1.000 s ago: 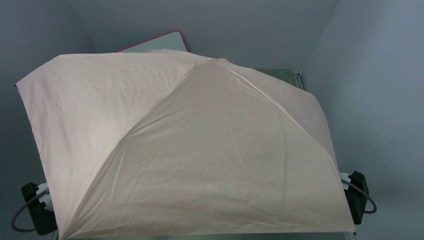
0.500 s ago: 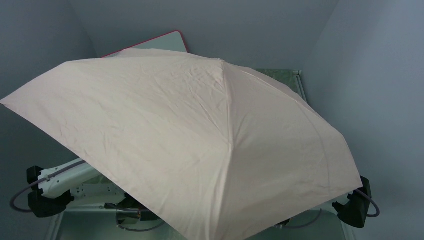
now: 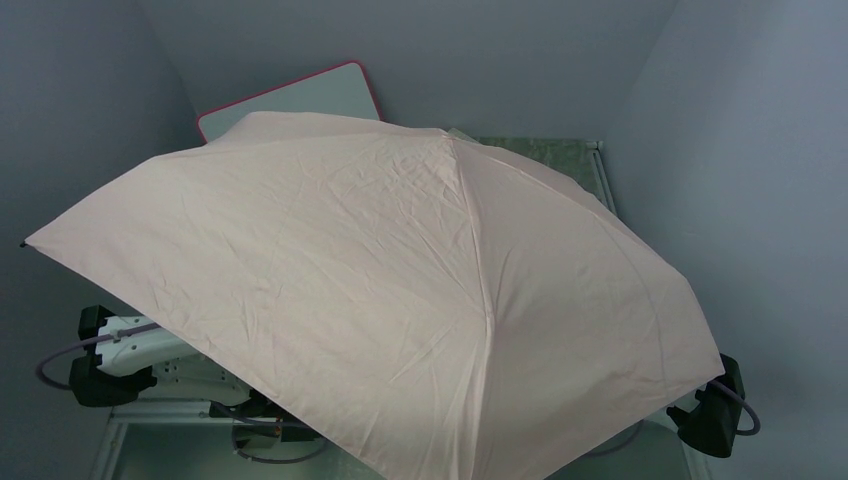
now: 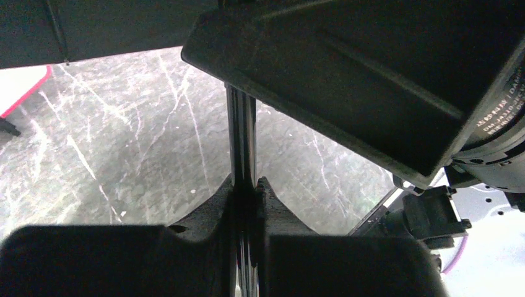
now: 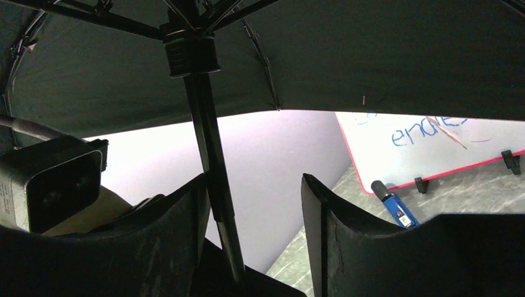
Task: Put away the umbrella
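The umbrella (image 3: 400,290) is open; its pale pink canopy fills most of the top view and hides both grippers there. In the left wrist view my left gripper (image 4: 246,185) is shut on the black shaft (image 4: 241,133), which runs up between the fingers. In the right wrist view my right gripper (image 5: 254,185) is open, with the shaft (image 5: 210,161) standing close beside its left finger (image 5: 179,216), under the black inner canopy and the rib hub (image 5: 189,52). The handle and strap are out of view.
A pink-framed whiteboard (image 3: 300,100) leans at the back left, also in the right wrist view (image 5: 433,142), with a blue marker (image 5: 393,207) lying by it. Grey walls enclose the marbled table (image 4: 124,142). The arm bases (image 3: 110,355) show at the near edge.
The open canopy has tilted and swung counterclockwise, uncovering the left arm base and more of the whiteboard. In the last half second it shifted only slightly.
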`<act>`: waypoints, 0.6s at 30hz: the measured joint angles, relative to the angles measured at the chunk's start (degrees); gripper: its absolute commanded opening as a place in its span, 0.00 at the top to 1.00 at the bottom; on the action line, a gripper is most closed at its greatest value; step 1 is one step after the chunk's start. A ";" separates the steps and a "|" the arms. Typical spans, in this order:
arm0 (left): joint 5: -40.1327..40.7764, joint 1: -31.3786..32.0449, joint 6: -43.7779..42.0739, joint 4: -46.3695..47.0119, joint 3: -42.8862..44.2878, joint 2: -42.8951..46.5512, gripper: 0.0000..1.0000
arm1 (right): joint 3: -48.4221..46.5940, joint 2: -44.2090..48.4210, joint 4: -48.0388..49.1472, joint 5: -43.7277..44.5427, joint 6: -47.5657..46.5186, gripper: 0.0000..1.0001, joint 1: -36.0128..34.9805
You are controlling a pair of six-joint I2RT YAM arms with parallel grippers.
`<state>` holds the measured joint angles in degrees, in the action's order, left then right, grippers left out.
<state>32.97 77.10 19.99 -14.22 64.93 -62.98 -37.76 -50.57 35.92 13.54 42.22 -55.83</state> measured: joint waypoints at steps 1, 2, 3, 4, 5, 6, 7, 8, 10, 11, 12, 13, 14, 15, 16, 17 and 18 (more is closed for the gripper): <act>0.94 0.31 -0.02 -0.17 0.20 -0.28 0.95 | 0.00 0.00 0.00 0.00 0.02 0.46 0.00; 1.86 0.63 -0.02 -0.24 0.28 -0.48 0.95 | 0.00 -0.07 0.09 -0.04 0.02 0.47 0.00; 2.54 0.81 -0.02 -0.28 0.28 -0.57 0.95 | 0.00 -0.24 0.31 -0.15 0.02 0.48 -0.02; 3.06 0.94 0.02 -0.37 0.28 -0.59 0.95 | 0.00 -0.52 0.70 -0.28 -0.02 0.48 -0.04; 3.58 1.01 0.13 -0.55 0.28 -0.61 0.95 | 0.00 -0.92 1.16 -0.37 -0.07 0.48 -0.07; 4.11 1.03 0.28 -0.79 0.28 -0.61 0.95 | 0.07 -1.33 1.60 -0.44 -0.11 0.46 -0.07; 4.55 1.05 0.44 -0.98 0.28 -0.59 0.95 | 0.20 -1.64 2.12 -0.44 -0.28 0.44 -0.07; 4.92 1.07 0.70 -1.25 0.28 -0.59 0.95 | 0.52 -1.99 2.91 -0.35 -0.52 0.42 -0.07; 5.51 1.16 1.40 -1.99 0.28 -0.55 0.95 | 1.88 -2.49 5.09 -0.11 -1.27 0.40 -0.02; 5.70 1.22 1.73 -2.29 0.28 -0.46 0.95 | 2.64 -2.62 6.21 -0.09 -1.51 0.40 0.00; 5.86 1.29 1.92 -2.54 0.26 -0.37 0.95 | 3.76 -2.73 7.89 -0.07 -2.01 0.40 0.00; 5.86 1.38 2.16 -2.86 0.26 -0.22 0.95 | 4.94 -2.84 9.86 -0.09 -2.38 0.39 0.00; 5.88 1.44 2.34 -3.06 0.26 -0.15 0.95 | 6.05 -2.97 11.78 -0.17 -2.64 0.39 0.00; 5.92 1.51 2.54 -3.21 0.26 -0.07 0.95 | 7.17 -3.13 13.68 -0.28 -2.97 0.39 0.00; 6.03 1.51 2.67 -3.30 0.26 0.02 0.95 | 8.22 -3.32 15.45 -0.42 -3.34 0.39 0.00; 6.21 1.49 2.75 -3.41 0.26 0.09 0.95 | 9.18 -3.65 17.27 -0.52 -3.56 0.39 0.00; 6.49 1.49 2.78 -3.48 0.26 0.13 0.95 | 9.88 -4.00 18.67 -0.63 -3.72 0.39 0.00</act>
<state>39.46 78.59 22.76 -17.69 65.19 -62.85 -27.88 -54.57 54.59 12.91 38.50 -55.83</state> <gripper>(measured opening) 0.140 0.608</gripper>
